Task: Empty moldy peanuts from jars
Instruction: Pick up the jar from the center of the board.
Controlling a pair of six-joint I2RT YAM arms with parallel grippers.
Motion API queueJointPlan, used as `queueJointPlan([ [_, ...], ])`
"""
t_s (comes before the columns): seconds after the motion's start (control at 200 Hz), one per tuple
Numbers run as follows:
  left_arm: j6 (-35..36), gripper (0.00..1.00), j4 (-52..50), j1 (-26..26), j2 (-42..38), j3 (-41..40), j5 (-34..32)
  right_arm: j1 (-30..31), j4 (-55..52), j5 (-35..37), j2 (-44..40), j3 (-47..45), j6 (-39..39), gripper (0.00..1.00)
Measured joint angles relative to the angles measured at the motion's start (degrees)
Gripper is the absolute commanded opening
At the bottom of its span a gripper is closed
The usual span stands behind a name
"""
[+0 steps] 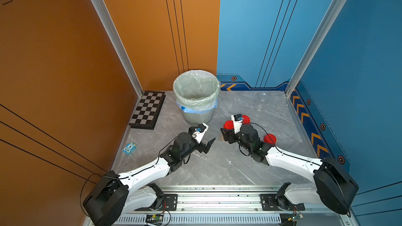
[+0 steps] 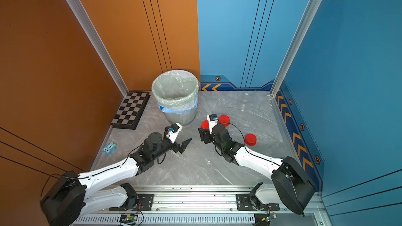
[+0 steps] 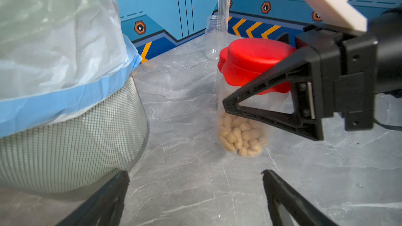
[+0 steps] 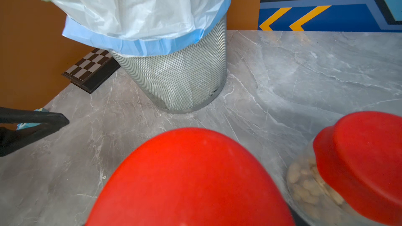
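The upright peanut jar (image 3: 243, 131) is straddled by the right fingers (image 3: 282, 120), grip undeterminable; the left fingers (image 3: 108, 201) are spread apart nearby.

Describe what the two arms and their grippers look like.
The left arm and right arm have white shells, black joints, thin black cables. White camera mount on each wrist. The left gripper and right gripper are black, with triangular open-frame fingers.

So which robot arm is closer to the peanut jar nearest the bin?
Right. The right gripper straddles the jar below its red lid; the left gripper hangs open, apart from it.
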Motion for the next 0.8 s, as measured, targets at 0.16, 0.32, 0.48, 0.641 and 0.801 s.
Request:
queueJointPlan([
  [0.16, 1.14, 0.98, 6.95, -0.13, 5.14, -0.20, 2.21, -0.66, -6.34, -1.31, -2.69, 6.36, 1.31, 0.58],
  [0.32, 1.99, 0.98, 11.41, -0.31, 10.03, -0.09, 4.22, -2.21, -9.51, -2.95, -4.17, 10.93, 2.38, 0.58],
  [0.48, 2.19, 0.98, 15.63, -0.37, 11.63, 0.85, 6.14, -2.25, -12.00, -4.52, -4.22, 11.76, 3.48, 0.58],
  [0.641, 2.60, 0.98, 20.61, -1.07, 12.57, 1.22, 7.28, -2.23, -12.85, -6.38, -3.72, 11.76, 5.38, 0.58],
  [0.801, 2.78, 0.98, 23.61, -1.38, 15.52, 1.68, 8.00, -2.19, -12.81, -8.35, -3.67, 11.76, 6.97, 0.58],
])
